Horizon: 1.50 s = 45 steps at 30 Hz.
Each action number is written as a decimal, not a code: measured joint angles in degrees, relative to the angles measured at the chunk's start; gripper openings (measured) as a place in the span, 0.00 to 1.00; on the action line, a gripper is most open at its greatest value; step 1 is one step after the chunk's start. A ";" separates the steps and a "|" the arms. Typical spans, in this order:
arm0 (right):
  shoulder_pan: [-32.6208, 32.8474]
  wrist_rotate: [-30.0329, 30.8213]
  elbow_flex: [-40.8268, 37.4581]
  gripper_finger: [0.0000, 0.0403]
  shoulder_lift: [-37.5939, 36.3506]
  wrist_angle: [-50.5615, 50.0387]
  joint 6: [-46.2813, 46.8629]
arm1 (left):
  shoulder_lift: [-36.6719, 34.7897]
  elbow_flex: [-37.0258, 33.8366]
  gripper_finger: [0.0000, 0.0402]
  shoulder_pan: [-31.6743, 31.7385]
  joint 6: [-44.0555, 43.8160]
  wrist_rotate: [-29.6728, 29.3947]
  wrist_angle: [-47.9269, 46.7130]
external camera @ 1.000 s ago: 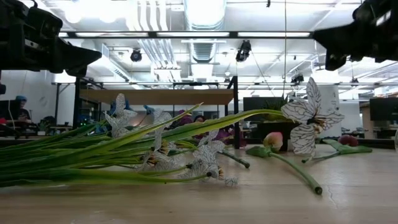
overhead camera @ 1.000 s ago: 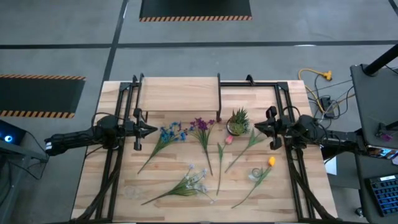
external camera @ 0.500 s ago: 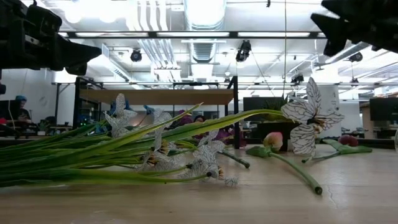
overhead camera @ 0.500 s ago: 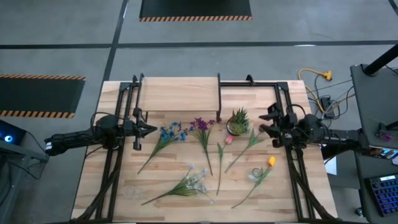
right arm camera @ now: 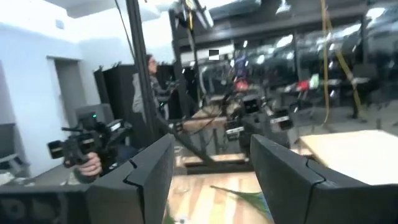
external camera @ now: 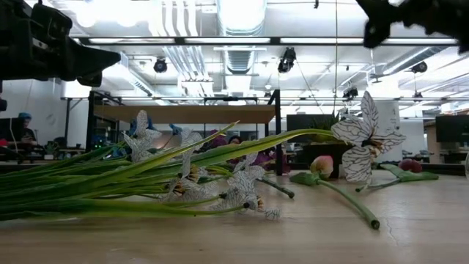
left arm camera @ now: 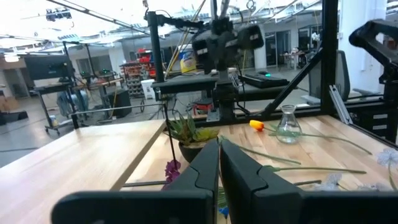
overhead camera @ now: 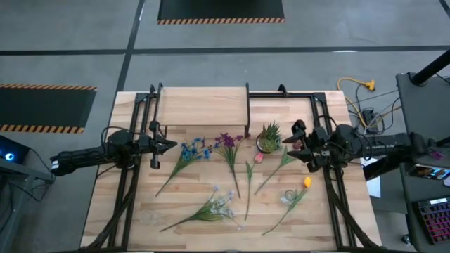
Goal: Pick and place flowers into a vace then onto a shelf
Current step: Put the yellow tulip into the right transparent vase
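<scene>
High view shows right gripper (overhead camera: 294,140) with fingers spread, empty, raised beside the potted plant (overhead camera: 269,138) and just above the green stem (overhead camera: 284,163) lying by the pink bud (overhead camera: 258,158); left gripper (overhead camera: 167,146) pressed shut, holding nothing, parked next to the blue flowers (overhead camera: 195,150); purple stem (overhead camera: 228,145), white spray (overhead camera: 218,203) and orange bloom (overhead camera: 306,183) all loose on the table (overhead camera: 330,225), none in the glass vase (left arm camera: 286,124), shelf (overhead camera: 204,105) bare at the back.

Likely trouble from here: crowding around the nearest stem; could clip the potted plant on the way down and tip it, or pinch two crossing stems at once; thin, springy stalks liable to slip or swing if caught near the bloom rather than mid-stem; flat-lying stem leaves little room under the fingers, so scraping the wood possible; small clear vase looks light and narrow-necked, easily knocked over or missed during insertion; long stems may topple it afterwards.
</scene>
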 joint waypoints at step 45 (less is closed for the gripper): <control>25.62 19.08 68.51 0.49 51.12 -118.61 91.51 | 0.33 0.37 0.00 -0.02 -4.55 -7.68 -0.90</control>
